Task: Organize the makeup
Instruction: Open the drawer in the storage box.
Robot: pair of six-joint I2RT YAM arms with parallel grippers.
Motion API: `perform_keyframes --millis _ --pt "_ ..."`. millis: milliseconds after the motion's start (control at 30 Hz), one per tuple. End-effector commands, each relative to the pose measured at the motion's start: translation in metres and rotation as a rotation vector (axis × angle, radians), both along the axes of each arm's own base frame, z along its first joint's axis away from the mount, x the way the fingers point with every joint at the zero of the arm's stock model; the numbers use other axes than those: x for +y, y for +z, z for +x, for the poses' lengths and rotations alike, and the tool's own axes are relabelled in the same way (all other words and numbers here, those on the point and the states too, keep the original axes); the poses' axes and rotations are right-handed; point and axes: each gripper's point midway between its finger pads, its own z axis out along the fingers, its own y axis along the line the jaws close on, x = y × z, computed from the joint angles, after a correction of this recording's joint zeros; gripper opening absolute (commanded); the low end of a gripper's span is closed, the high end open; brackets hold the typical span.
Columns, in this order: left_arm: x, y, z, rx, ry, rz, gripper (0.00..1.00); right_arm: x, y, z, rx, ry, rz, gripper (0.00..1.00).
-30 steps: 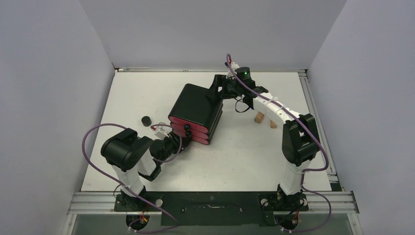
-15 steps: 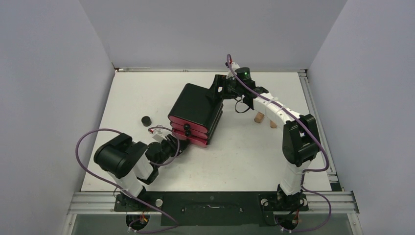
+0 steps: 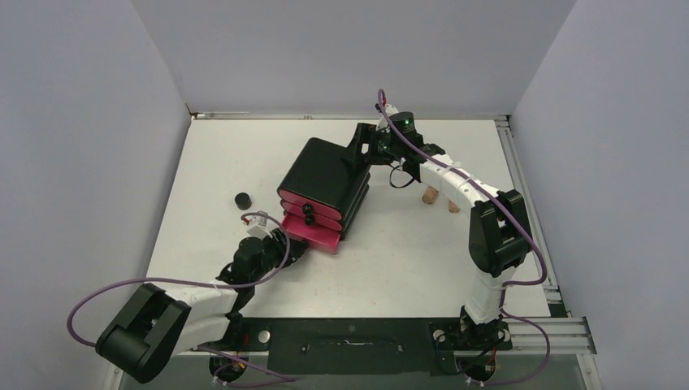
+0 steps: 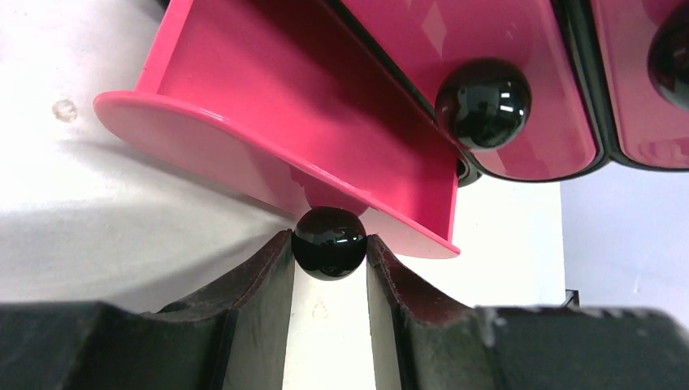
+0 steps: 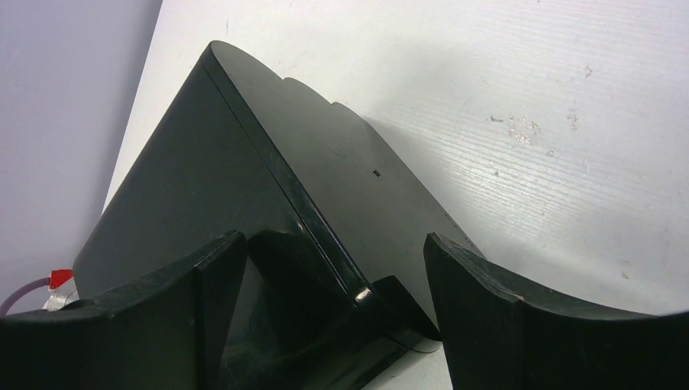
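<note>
The black cabinet (image 3: 323, 172) with pink drawers stands mid-table. My left gripper (image 3: 288, 244) is shut on the black ball knob (image 4: 329, 243) of the bottom pink drawer (image 4: 276, 122), which is pulled partly out and looks empty inside. My right gripper (image 3: 367, 146) is open, its fingers (image 5: 219, 268) straddling the cabinet's rear corner (image 5: 325, 203). A small black round jar (image 3: 241, 199) sits left of the cabinet. Two tan tubes (image 3: 429, 195) lie right of it, partly under the right arm. The other makeup is out of view.
The upper drawers are closed, and the middle one's knob (image 4: 483, 101) is just above the open drawer. The left arm lies low along the table's near left. Grey walls enclose the table; metal rails (image 3: 520, 195) run along its right and near edges.
My left gripper moved back toward the near edge with the knob in it, and the bottom drawer slid out. The left gripper stayed low. The right arm stayed put.
</note>
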Motion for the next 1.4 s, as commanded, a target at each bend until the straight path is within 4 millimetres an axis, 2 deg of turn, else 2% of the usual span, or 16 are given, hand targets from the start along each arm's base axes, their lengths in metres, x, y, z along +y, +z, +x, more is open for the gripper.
perform_keyframes --millis 0,233,700,900,1100,1233,1367 --pt "0.001 0.019 -0.003 -0.052 0.002 -0.030 0.05 -0.009 0.002 -0.006 0.022 -0.045 -0.034 0.75" --pt "0.009 0.020 -0.010 -0.053 -0.005 0.019 0.08 -0.009 0.004 -0.010 0.020 -0.038 -0.023 0.75" --pt "0.006 0.014 -0.016 -0.032 -0.043 0.033 0.15 -0.001 0.012 -0.017 0.010 0.017 0.015 0.76" --pt "0.004 0.018 -0.016 -0.029 -0.056 0.041 0.28 -0.002 0.029 -0.017 -0.026 0.025 0.026 0.81" --pt "0.004 0.014 -0.020 -0.002 -0.066 0.049 0.51 -0.009 0.047 -0.012 -0.067 0.007 0.003 0.87" --pt "0.005 0.015 -0.023 0.004 -0.065 0.045 0.60 -0.016 0.055 -0.010 -0.084 -0.009 -0.004 0.91" --pt "0.007 0.017 -0.025 0.004 -0.066 0.049 0.63 -0.027 0.062 -0.008 -0.101 -0.029 -0.012 0.94"
